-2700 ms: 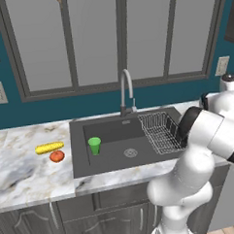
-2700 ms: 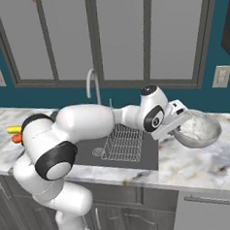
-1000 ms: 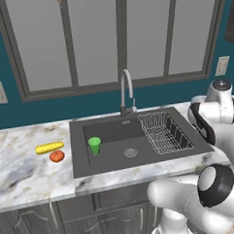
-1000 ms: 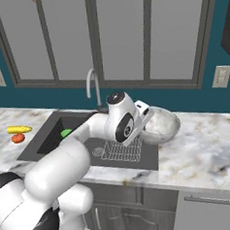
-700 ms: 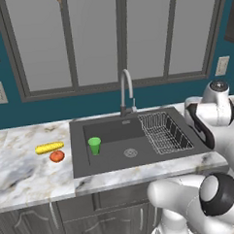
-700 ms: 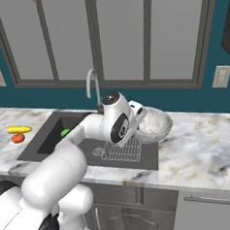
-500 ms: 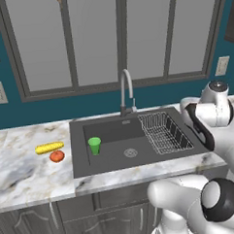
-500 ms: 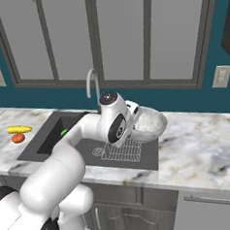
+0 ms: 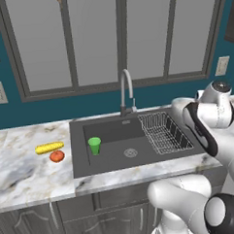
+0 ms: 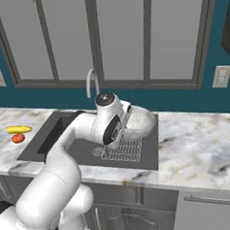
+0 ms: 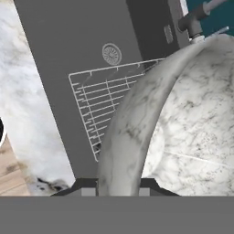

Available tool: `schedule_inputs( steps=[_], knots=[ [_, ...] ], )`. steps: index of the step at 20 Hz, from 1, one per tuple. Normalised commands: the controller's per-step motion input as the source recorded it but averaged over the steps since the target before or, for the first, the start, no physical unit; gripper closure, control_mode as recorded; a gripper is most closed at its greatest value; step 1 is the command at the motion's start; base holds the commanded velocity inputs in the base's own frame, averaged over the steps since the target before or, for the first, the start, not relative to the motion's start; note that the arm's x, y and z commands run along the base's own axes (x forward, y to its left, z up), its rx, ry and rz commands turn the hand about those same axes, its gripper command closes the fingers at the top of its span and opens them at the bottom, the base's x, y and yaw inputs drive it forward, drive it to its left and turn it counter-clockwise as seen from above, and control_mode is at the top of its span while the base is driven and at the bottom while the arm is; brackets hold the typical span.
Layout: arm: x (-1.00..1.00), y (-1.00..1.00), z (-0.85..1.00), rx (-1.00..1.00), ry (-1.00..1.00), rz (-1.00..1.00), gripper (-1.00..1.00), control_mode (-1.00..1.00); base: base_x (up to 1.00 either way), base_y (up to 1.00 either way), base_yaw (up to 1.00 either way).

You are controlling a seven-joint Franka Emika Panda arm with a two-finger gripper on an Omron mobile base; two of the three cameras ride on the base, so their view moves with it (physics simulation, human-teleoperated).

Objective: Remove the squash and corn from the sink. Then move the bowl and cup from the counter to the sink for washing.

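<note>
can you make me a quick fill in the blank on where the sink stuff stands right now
1. The green cup stands inside the ____.
2. The corn and squash lie on the ____ left of the sink.
3. The gripper is shut on the rim of the ____.
4. Under the carried bowl, the sink holds a wire ____.

Missing words: sink; counter; bowl; rack
</note>
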Motion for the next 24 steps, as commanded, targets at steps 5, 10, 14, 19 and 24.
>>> schedule_inputs(
  steps=[5, 10, 14, 19, 24],
  knots=[
    [-0.15, 0.14, 0.05, 0.0, 0.03, 0.13, 1.0, -1.0, 0.0, 0.0, 0.0],
    [-0.16, 0.2, 0.05, 0.0, 0.03, 0.11, 1.0, -1.0, 0.0, 0.0, 0.0],
    [-0.15, 0.22, 0.07, 0.0, 0.02, 0.12, 1.0, -1.0, 0.0, 0.0, 0.0],
    [-0.09, 0.24, 0.05, 0.0, 0.06, 0.09, 1.0, -1.0, 0.0, 0.0, 0.0],
    [-0.06, 0.26, 0.02, 0.0, 0.1, 0.08, 1.0, -1.0, 0.0, 0.0, 0.0]
  ],
)
